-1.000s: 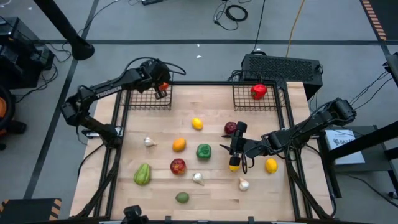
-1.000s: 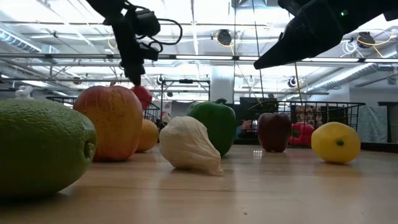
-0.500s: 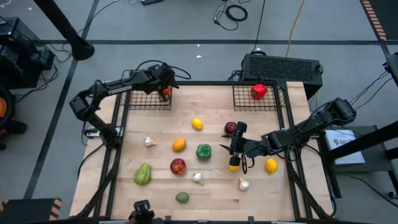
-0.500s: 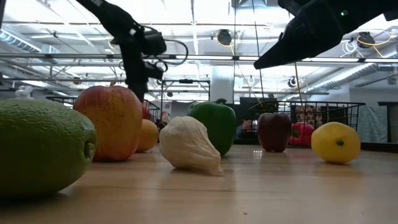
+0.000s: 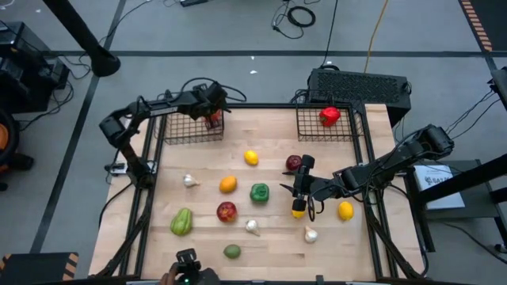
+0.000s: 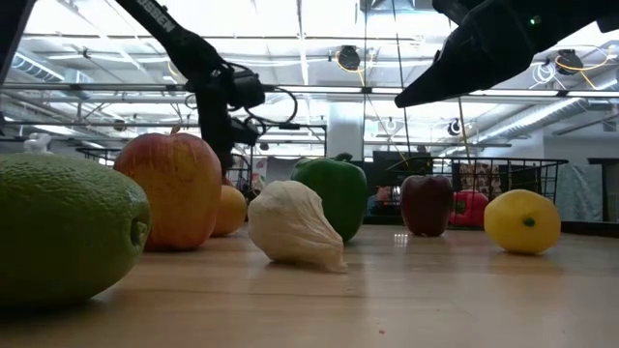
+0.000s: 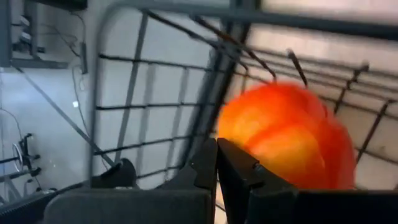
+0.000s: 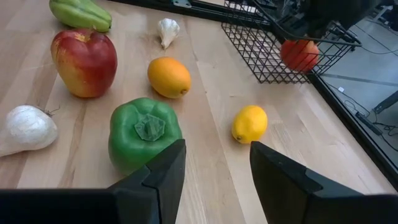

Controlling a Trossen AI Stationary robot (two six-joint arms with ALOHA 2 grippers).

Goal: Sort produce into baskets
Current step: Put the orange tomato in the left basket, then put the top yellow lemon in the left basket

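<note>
My left gripper (image 5: 211, 113) is inside the left wire basket (image 5: 181, 127) at the table's far left, shut on an orange-red tomato (image 7: 286, 134), which also shows in the right wrist view (image 8: 300, 55). My right gripper (image 8: 214, 155) is open and empty, low over the table right of centre (image 5: 299, 190). The green pepper (image 8: 144, 132) lies just ahead of it and a yellow piece (image 5: 298, 210) lies by it. The right basket (image 5: 348, 131) holds a red pepper (image 5: 329, 116). My left gripper's two fingers (image 7: 205, 165) stand almost together, and the tomato's near side (image 7: 249, 146) sits right past their tips. The fingers hide which part they have. They come from above, and the tomato hangs below them inside the basket. I cannot tell whether it touches the basket's floor.
Loose on the wooden table lie a lemon (image 5: 251, 157), a dark apple (image 5: 294, 163), an orange (image 5: 228, 184), a red apple (image 5: 226, 211), three garlic bulbs (image 5: 190, 180), a green piece (image 5: 181, 222), a lime (image 5: 231, 252) and another lemon (image 5: 345, 210). A black vented box (image 5: 360, 83) stands behind the right basket.
My left gripper has carried the tomato a little toward the table's right edge and down into the left basket, staying shut. In the low view the tomato has sunk out of sight behind the red apple.
</note>
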